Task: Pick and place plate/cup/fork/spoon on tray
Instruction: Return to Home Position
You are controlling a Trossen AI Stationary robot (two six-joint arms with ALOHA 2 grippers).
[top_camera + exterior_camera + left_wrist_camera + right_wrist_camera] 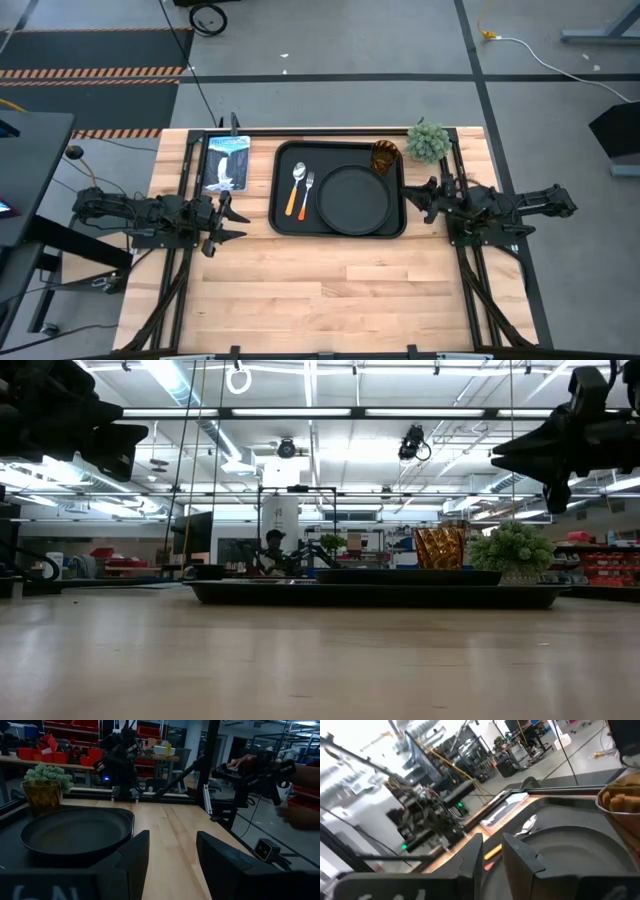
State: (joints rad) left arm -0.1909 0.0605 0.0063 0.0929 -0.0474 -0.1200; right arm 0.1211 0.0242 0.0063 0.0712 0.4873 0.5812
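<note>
The black tray [283, 190] lies at the table's middle back. On it rest the round black plate [354, 197], the amber cup [385, 157] at its far right corner, and the spoon [297, 186] and fork [307, 192] side by side at its left. My left gripper [232, 216] is open and empty, left of the tray. My right gripper [425, 196] is open and empty, right of the tray. The plate [75, 831] and cup [41, 794] show in the left wrist view, the spoon [527, 824] in the right wrist view.
A small green plant [428, 141] stands at the far right by the cup. A printed card [226, 162] lies left of the tray at the back. The near half of the wooden table [320, 290] is bare. A person shows in the room behind [272, 548].
</note>
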